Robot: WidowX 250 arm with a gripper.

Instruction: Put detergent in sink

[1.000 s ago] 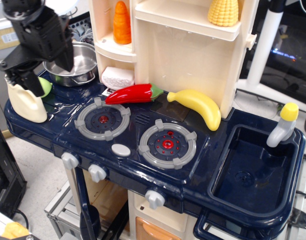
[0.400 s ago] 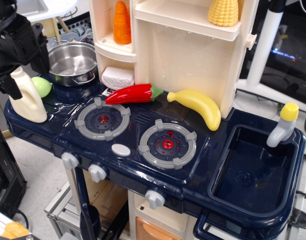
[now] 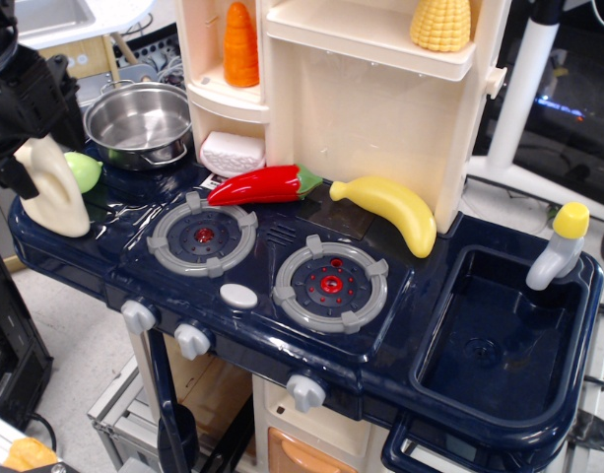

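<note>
The cream-white detergent (image 3: 53, 193) stands upright at the far left end of the navy counter, beside a green apple (image 3: 84, 169). My black gripper (image 3: 18, 169) is at the left edge of the view, right against the jug's neck and handle side. One dark finger (image 3: 10, 179) shows to the left of the neck; the other is hidden, so the grip is unclear. The sink (image 3: 449, 389) is the deep navy basin at the far right and nothing lies in it. Its grey, yellow-topped faucet (image 3: 560, 246) stands at its back corner.
A steel pot (image 3: 139, 123) sits behind the jug. A red pepper (image 3: 264, 184) and a banana (image 3: 392, 210) lie along the back of the counter, with two burners (image 3: 202, 236) (image 3: 330, 284) between jug and sink. A cream shelf unit (image 3: 361, 89) holds a carrot and corn.
My gripper has swung left, from over the jug and pot to the view's left edge, uncovering the pot and the jug's neck. The jug has shifted slightly up and left.
</note>
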